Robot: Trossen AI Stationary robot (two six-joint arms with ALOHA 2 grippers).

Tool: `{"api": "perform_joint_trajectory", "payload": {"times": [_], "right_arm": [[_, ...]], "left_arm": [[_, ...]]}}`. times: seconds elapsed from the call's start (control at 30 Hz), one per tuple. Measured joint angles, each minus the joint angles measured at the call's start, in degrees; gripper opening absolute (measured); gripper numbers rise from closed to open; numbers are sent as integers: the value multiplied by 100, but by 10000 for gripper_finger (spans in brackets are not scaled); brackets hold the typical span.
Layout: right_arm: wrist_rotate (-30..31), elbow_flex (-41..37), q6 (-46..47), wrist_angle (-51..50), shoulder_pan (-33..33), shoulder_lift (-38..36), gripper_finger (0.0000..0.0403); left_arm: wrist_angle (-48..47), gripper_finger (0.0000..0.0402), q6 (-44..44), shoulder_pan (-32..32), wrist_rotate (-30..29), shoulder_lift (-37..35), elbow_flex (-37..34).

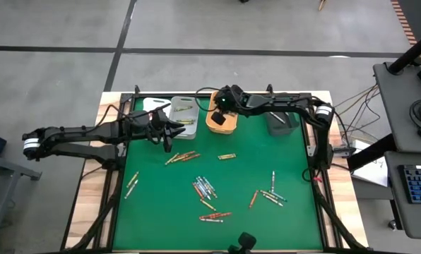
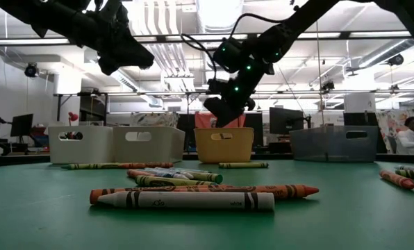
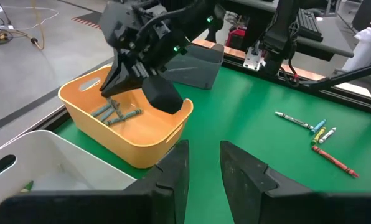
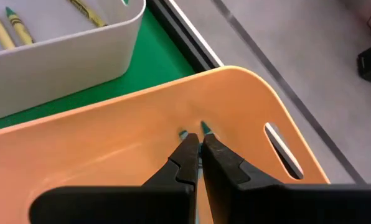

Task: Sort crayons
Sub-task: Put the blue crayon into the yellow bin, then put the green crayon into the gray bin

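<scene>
**Right pincer over the orange bin, crayons pinched**

Green bench below me: my right pincer hangs inside the orange bin, clamped on two crayons pointing down at a slant. Left pincer, part open and empty, waits beside the bin.

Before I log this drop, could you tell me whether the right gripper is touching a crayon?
Touching. The right wrist view shows the right gripper shut on a crayon, its teal tip poking out, above the orange bin.
</scene>
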Motion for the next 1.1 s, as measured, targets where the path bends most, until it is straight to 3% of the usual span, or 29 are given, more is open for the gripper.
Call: {"api": "perform_joint_trajectory", "payload": {"times": [0.13,0.4,0.57,0.77,1.0,1.1], "right_arm": [[-3,27,6,-105,-6,-3,26],[0,29,8,-201,-25,-52,97],[-13,48,86,-263,81,-503,121],[-397,26,377,-1226,599,-1538,126],[-1341,-47,1216,-2744,1485,-2592,111],[-1389,-231,1494,-2971,1989,-2918,105]], "left_arm": [[0,72,0,1,0,2,0],[0,72,-3,1,0,2,0],[-2,72,-254,0,3,2,0],[-59,72,-756,-115,63,11,0],[169,72,-981,-630,60,173,0],[415,72,-994,-883,52,364,0]]}}
